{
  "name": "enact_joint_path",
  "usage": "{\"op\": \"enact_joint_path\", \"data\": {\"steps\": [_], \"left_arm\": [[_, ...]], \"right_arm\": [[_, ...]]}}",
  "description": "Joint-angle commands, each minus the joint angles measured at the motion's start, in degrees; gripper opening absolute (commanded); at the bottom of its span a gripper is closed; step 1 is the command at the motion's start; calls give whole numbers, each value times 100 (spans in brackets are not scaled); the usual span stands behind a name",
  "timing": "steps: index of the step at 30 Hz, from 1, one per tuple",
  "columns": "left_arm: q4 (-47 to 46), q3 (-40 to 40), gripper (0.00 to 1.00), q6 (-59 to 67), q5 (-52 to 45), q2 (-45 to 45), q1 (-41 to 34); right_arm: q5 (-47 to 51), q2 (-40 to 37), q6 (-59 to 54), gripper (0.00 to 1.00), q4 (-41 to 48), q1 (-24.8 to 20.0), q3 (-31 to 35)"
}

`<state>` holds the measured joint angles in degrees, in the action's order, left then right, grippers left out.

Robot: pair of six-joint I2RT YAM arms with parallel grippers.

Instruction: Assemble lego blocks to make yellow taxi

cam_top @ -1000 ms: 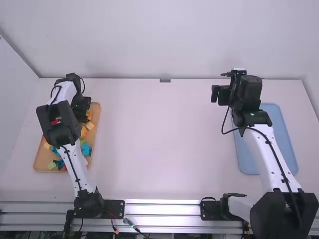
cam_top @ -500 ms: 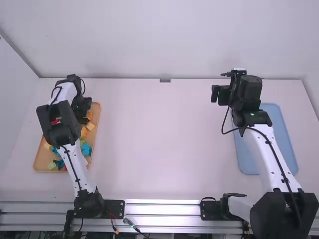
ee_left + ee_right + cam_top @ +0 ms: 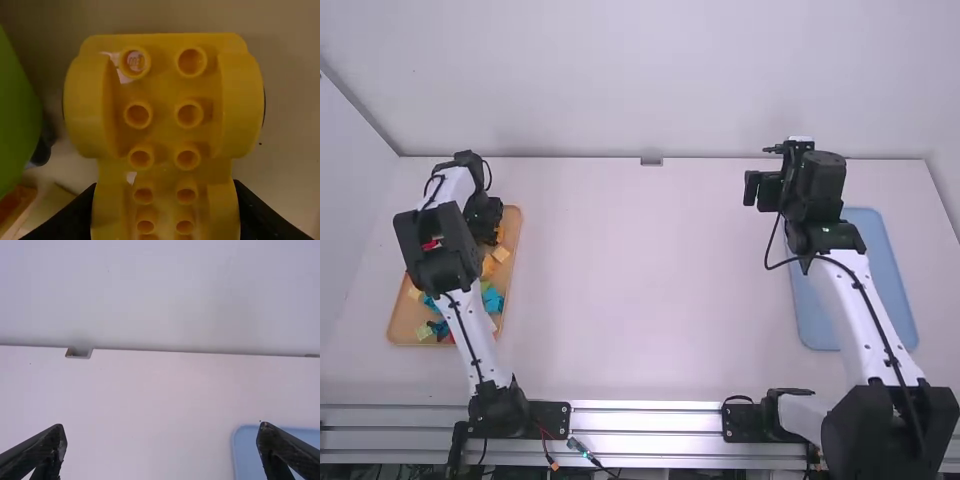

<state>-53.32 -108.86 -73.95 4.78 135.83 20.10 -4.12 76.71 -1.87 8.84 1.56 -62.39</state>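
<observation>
Over the far end of the wooden tray (image 3: 393, 333), at the table's left, is my left gripper (image 3: 486, 216). In its wrist view, the left gripper (image 3: 166, 212) is shut on a yellow wheeled car base (image 3: 162, 112), one finger at each side and the rows of studs facing the camera. Loose blocks lie in the tray, among them a teal block (image 3: 492, 300) and an orange block (image 3: 501, 254). My right gripper (image 3: 758, 188) hangs above the right part of the table. In the right wrist view, the right gripper (image 3: 162, 440) stands open with nothing between its fingers.
A blue tray (image 3: 880, 290) lies on the table at the right, partly beneath the right arm. The white back wall (image 3: 640, 80) rises behind the table's far edge. In the left wrist view, a large green block (image 3: 17, 115) is beside the yellow base.
My left gripper has closed on the yellow base, while its arm has hardly moved. The right arm has kept still.
</observation>
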Motion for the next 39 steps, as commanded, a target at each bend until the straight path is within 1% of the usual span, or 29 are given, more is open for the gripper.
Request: {"op": "enact_joint_path", "data": {"steps": [1, 3, 5, 6, 9, 11, 12, 15, 17, 18, 19, 20, 22, 23, 25, 26, 27, 28, 29, 31, 32, 33, 34, 35, 36, 38, 39], "left_arm": [[-129, -70, 43, 48, 33, -9, 48], [-317, -302, 41, 46, 68, -11, 59], [-529, -553, 27, 87, 109, -20, 55], [-691, -798, 2, 229, 109, -37, 55], [-1126, -1381, 2, 542, 160, -63, 39], [-1576, -1781, 2, 538, 415, -107, -52], [-1648, -1836, 2, 535, 476, -116, -70], [-2173, -2197, 2, 704, 1121, -258, -358], [-2271, -2240, 2, 780, 1362, -339, -538], [-2312, -2223, 2, 852, 1609, -463, -807], [-2312, -2216, 2, 850, 1635, -474, -839], [-2269, -2138, 2, 901, 1762, -601, -1097], [-1998, -1908, 2, 1167, 2011, -859, -1624], [-1941, -1867, 2, 1231, 2048, -905, -1700], [-1397, -1405, 2, 1735, 2413, -1274, -2347], [-1217, -1224, 2, 1843, 2511, -1403, -2551], [-1180, -1185, 2, 1862, 2518, -1425, -2592], [-874, -892, 2, 2175, 2590, -1602, -2852], [-424, -494, 2, 2747, 2492, -1825, -3128], [94, -57, 2, 3790, 2048, -2037, -3333], [461, 278, 2, 4957, 1360, -2192, -3460], [603, 476, 2, 5633, 901, -2273, -3521], [678, 634, 3, 6109, 520, -2337, -3563], [706, 848, 2, 6861, -59, -2411, -3613], [675, 997, 2, 7434, -444, -2450, -3639], [575, 1191, 2, 8177, -929, -2474, -3661], [503, 1379, 2, 8826, -1403, -2476, -3661]], "right_arm": [[-11, 22, 31, 99, 4, 31, 50], [-15, 22, 33, 99, 2, 31, 50], [-13, 22, 31, 99, 4, 31, 50], [-15, 22, 33, 99, 4, 31, 50], [-13, 22, 33, 99, 4, 31, 50], [-15, 24, 35, 99, 7, 31, 50], [-17, 22, 33, 99, 9, 31, 50], [-17, 22, 57, 99, 22, 31, 50], [-17, 22, 52, 99, 24, 31, 50], [-24, 22, 52, 99, 42, 33, 50], [-39, 22, 52, 99, 44, 35, 50], [-59, 22, 55, 99, 48, 35, 50], [-55, 22, 52, 99, 66, 37, 50], [-55, 22, 52, 99, 66, 35, 50], [-57, 22, 55, 99, 94, 35, 50], [-57, 22, 52, 99, 107, 37, 50], [-57, 22, 52, 99, 109, 37, 50], [-57, 22, 52, 99, 131, 35, 50], [-57, 17, 52, 99, 179, 31, 50], [-55, 13, 50, 99, 214, 31, 50], [-55, 11, 52, 99, 219, 37, 50], [-55, 11, 52, 99, 223, 33, 50], [-55, 11, 50, 99, 232, 28, 50], [-55, 11, 55, 99, 234, 24, 50], [-55, 11, 55, 99, 234, 24, 50], [-57, 11, 52, 99, 234, 31, 50], [-57, 11, 55, 99, 234, 42, 50]]}}
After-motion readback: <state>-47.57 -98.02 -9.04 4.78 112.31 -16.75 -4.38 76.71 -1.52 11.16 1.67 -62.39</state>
